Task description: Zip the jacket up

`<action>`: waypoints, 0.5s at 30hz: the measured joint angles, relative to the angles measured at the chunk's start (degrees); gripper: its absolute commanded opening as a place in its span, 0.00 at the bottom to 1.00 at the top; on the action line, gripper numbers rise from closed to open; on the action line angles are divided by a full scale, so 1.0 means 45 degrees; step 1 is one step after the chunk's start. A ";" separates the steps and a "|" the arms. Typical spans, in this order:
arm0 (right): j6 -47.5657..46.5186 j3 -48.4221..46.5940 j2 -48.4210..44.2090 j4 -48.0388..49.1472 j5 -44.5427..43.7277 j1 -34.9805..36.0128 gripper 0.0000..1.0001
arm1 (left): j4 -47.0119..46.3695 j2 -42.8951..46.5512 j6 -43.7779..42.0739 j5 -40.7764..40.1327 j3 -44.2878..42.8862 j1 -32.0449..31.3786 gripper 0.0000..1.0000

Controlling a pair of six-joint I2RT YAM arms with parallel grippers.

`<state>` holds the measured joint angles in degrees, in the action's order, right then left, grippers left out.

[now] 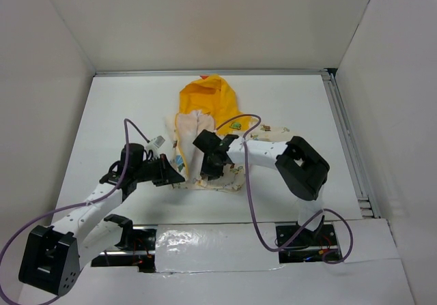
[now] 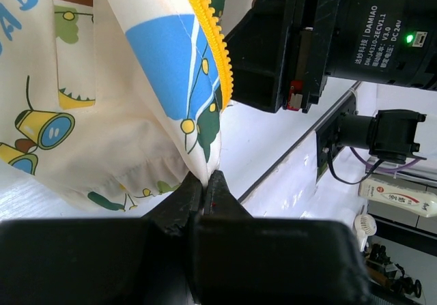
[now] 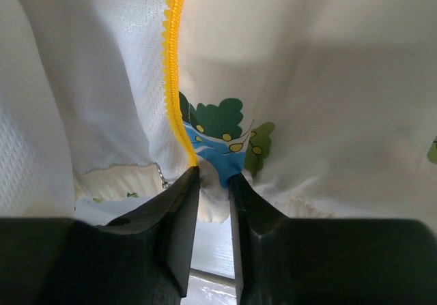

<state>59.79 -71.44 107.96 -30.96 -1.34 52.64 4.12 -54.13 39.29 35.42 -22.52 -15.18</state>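
Clamped hem of cream cartoon-print hooded jacket (image 1: 196,129) in left end effector (image 2: 205,182) with right end effector (image 3: 213,179) closing on it; needed yellow zipper teeth (image 3: 172,66) aligned.

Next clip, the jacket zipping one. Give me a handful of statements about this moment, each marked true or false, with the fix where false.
1. The jacket has a bright yellow hood. True.
2. The left gripper hangs open, clear of the fabric. False: it is shut on the jacket's bottom edge, just below the zipper teeth.
3. The zipper teeth are yellow. True.
4. The right gripper grips the hood. False: it is closing on the fabric at the lower end of a zipper row, near the hem.
5. The jacket is zipped to the top. False: the front lies open, and each wrist view shows a single zipper row with a free edge.
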 measured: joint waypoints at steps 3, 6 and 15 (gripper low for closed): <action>0.0131 -0.0053 0.0039 -0.0199 -0.0287 0.0073 0.22 | 0.0053 0.0000 0.0005 -0.0141 0.0000 -0.0083 0.00; 0.0112 -0.0053 0.0039 -0.0248 -0.0500 0.0117 0.08 | 0.0068 0.0000 0.0005 -0.0228 0.0000 -0.0151 0.00; -0.1734 0.1472 -0.2312 0.1326 -0.1617 0.0534 0.00 | 0.0345 0.0063 -0.0102 -0.0049 -0.0277 -0.0476 0.00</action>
<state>51.99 -64.82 97.56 -24.99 -8.62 55.05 5.67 -53.84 38.83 35.20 -23.77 -17.32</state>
